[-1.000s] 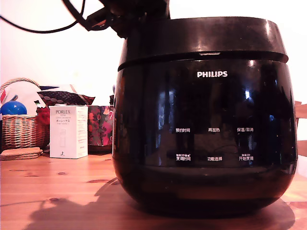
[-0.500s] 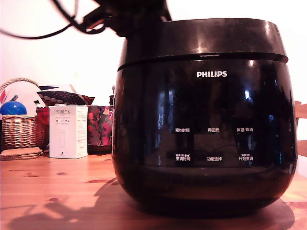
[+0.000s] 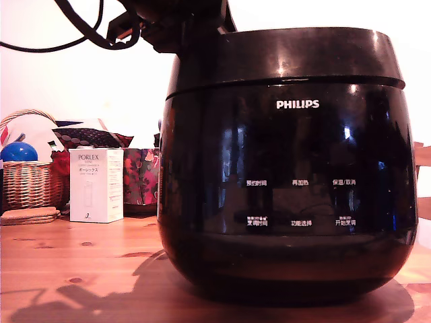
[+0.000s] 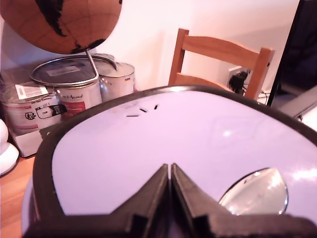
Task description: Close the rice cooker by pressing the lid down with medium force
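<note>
Claw tips (image 4: 170, 171) are pressed tight together, holding nothing, and they rest on the shiny top of the lid (image 4: 188, 144) near the bottom middle of the wrist view. In the exterior view the rice cooker (image 3: 286, 195) fills the middle and right of the frame on a wooden table (image 3: 74, 269), and the dark arm (image 3: 178, 23) sits at the upper left, above the lid's edge. The seam under the lid looks thin (maybe not clicked shut yet). To do this well, I think the claw should push straight down, firm but not hard, and not slide on the slippery top.
</note>
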